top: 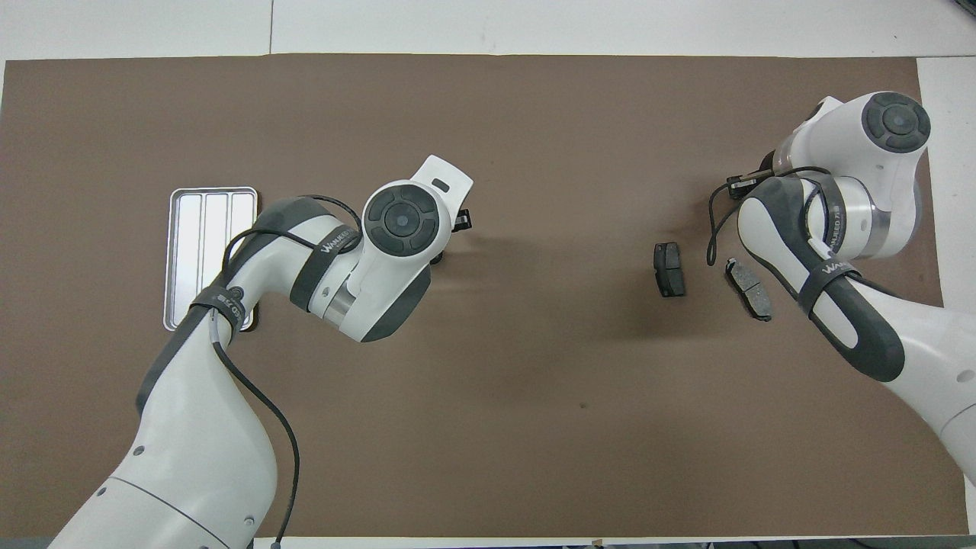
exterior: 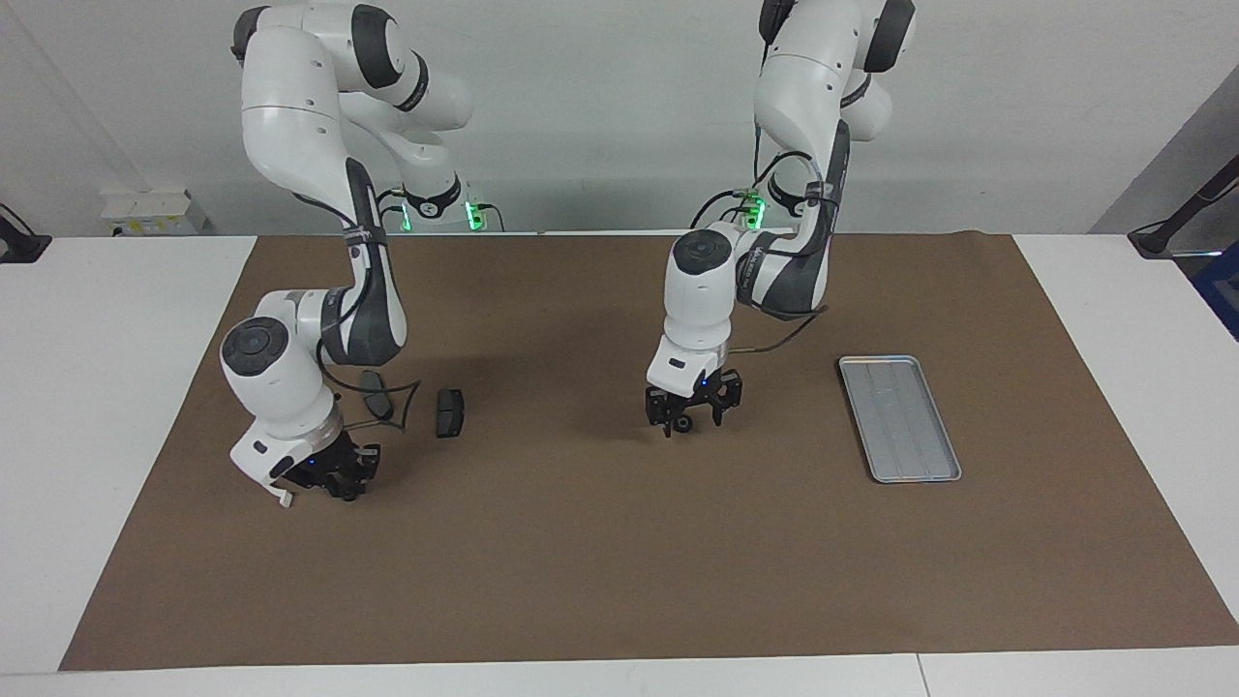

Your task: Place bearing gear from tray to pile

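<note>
The silver ribbed tray (exterior: 900, 418) lies empty toward the left arm's end of the mat; it also shows in the overhead view (top: 204, 255). My left gripper (exterior: 688, 423) hangs low over the bare mat between the tray and the pile, letting go of a small dark round bearing gear (exterior: 683, 424). The pile's two dark grey brake pads (exterior: 450, 412) (exterior: 376, 393) lie toward the right arm's end, also seen from overhead (top: 669, 268) (top: 749, 288). My right gripper (exterior: 347, 482) waits low over the mat beside the pads. The white bracket is hidden.
The brown mat (exterior: 600, 571) covers most of the white table. The right arm's elbow and wrist (top: 839, 221) hang over the mat beside the pads. The left arm's forearm (top: 305, 259) crosses over one edge of the tray.
</note>
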Tool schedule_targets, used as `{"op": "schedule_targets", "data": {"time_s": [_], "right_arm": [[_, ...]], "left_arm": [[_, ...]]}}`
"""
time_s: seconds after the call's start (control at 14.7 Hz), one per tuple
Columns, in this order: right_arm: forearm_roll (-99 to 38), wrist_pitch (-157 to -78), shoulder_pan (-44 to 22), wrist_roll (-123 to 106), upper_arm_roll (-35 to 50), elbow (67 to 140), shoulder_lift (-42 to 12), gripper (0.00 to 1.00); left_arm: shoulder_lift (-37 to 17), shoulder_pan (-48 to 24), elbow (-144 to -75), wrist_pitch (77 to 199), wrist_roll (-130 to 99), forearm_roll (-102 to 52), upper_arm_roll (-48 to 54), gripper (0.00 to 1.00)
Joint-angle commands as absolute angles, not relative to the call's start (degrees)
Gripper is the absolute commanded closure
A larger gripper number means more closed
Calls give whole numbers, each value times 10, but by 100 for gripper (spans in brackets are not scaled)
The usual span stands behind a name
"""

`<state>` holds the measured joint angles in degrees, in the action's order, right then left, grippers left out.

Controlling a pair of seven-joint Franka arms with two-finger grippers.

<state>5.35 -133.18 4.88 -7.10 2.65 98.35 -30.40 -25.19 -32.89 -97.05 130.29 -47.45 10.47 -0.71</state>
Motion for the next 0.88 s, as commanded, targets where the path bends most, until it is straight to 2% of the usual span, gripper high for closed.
{"op": "schedule_targets", "data": {"time_s": [0.0,0.27,0.54,0.82], "right_arm": [[43,-1345,57,-81,35,1009,-285,0],[44,-1325,47,-64,36,1006,-264,0],[43,-1254,2,4,36,991,-231,0],[43,-1188,-69,131,36,972,-198,0]], "left_arm": [[-235,-283,-904,1233,-447,119,-2,0],[-175,-208,-903,1185,-319,91,-1,0],[-126,-121,-877,1064,-101,55,-6,0],[-45,-51,-933,1026,27,55,-7,0]]}}
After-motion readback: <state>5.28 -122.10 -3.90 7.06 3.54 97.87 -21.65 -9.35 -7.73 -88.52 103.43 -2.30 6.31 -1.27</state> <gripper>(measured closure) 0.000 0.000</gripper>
